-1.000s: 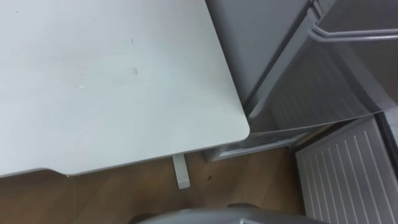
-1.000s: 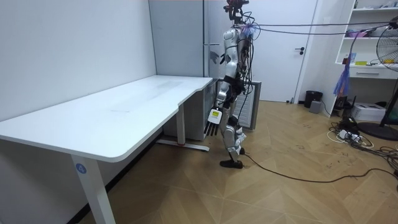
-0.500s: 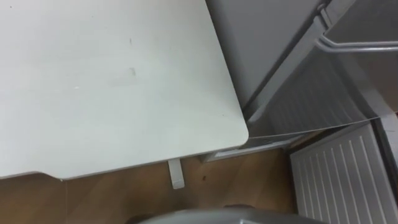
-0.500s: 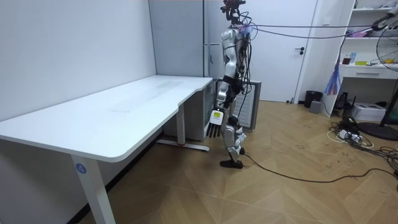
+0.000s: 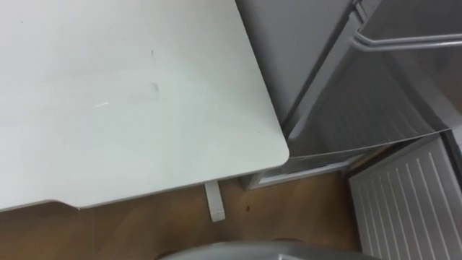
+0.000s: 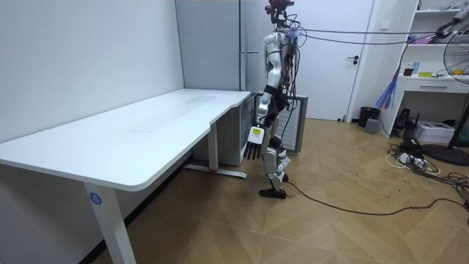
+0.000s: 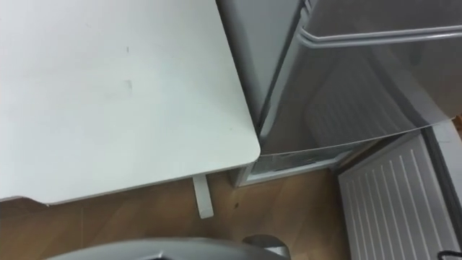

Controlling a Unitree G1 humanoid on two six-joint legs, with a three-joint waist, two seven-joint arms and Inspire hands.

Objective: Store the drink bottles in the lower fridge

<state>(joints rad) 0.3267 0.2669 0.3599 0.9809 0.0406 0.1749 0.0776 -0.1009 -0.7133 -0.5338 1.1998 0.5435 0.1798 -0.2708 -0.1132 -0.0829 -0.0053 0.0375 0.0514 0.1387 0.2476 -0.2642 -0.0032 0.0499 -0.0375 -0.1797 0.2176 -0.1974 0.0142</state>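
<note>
A tall grey fridge (image 5: 307,43) stands just past the far end of the white table (image 5: 130,94). Its lower compartment (image 5: 368,108) is open, and the lower door (image 5: 408,198), white and ribbed inside, is swung out at the lower right. The room view has me standing upright at the table's corner, right in front of the fridge (image 6: 212,51) and the open door (image 6: 294,125). My left hand (image 6: 253,145) hangs straight down beside my thigh, fingers straight and holding nothing.
The table's rounded corner (image 5: 278,148) and its white leg (image 5: 213,201) lie close to the fridge's base. Wooden floor (image 6: 330,227) stretches behind me. A fan (image 6: 456,66), shelves and cables sit at the room view's right.
The eye view has shifted slightly, which is the camera's own move. I stand on the same spot, and my left hand still hangs by my thigh.
</note>
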